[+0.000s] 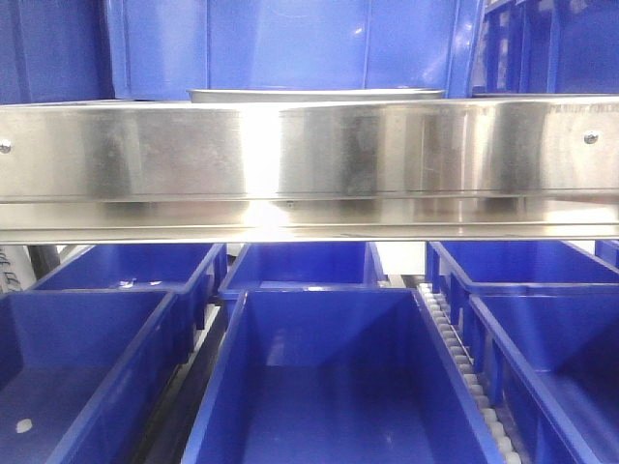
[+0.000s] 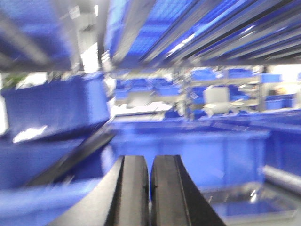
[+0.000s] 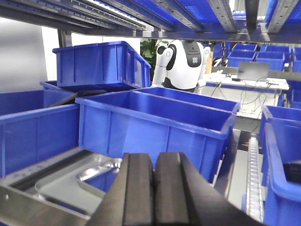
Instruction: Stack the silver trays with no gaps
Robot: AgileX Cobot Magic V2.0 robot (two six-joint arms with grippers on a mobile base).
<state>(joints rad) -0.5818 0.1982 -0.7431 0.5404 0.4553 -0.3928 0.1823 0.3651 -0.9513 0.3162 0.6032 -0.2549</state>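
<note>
Right wrist view is showing the silver trays (image 3: 61,186) lying beside a blue bin (image 3: 150,127); right fingers (image 3: 138,188) and left fingers (image 2: 134,188) are hovering closed, empty. Approach seemingly pending, needing opening over a rim.

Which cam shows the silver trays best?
Right wrist: the silver trays lie in plain sight, lower left, tops visible. The front view shows only a rim sliver above the steel band. Left wrist: a blurred glint.
</note>
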